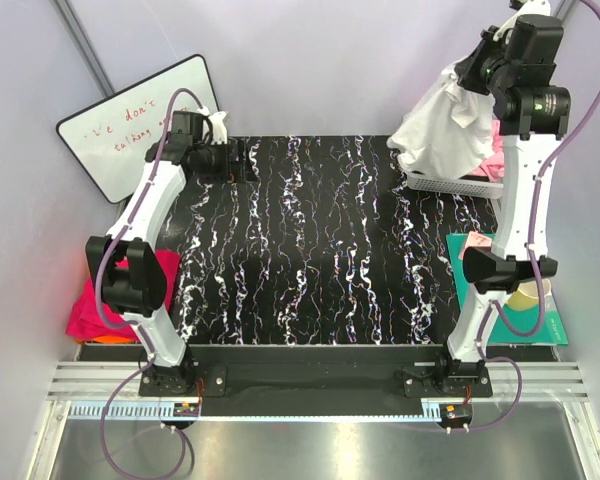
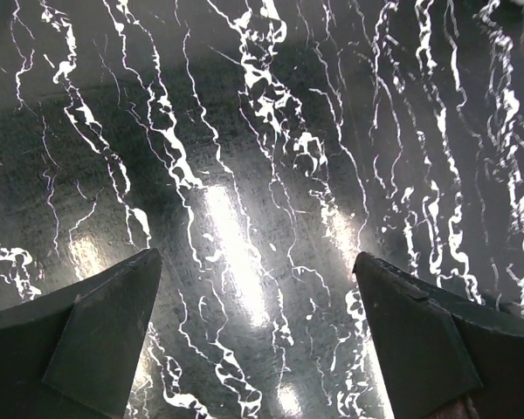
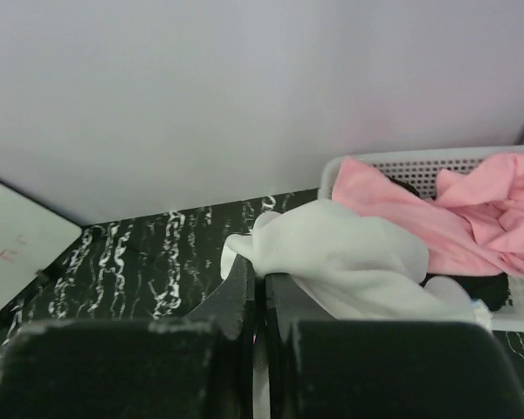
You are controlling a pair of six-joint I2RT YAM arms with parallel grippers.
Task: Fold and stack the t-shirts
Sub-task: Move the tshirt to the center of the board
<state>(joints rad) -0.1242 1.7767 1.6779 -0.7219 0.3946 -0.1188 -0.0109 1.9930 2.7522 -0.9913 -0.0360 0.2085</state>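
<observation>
Left pincer [image 2: 258, 262] jaws wide, empty, over black white-veined tabletop [image 2: 244, 131] | right pincer [image 3: 260, 281] clamped on soft white cloth t-shirt [image 3: 349, 253] hanging beneath it | pink cloth t-shirt [image 3: 472, 209] in white plastic mesh basket [image 3: 419, 161], just right of it

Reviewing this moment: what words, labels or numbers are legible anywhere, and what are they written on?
"we don'" over "talk...": faint red handwriting on the whiteboard in the top view. The rest is hidden, so this reading is uncertain.
Red marks on the same whiteboard in the right wrist view: too blurred to read.
Nothing else legible in any view.
</observation>
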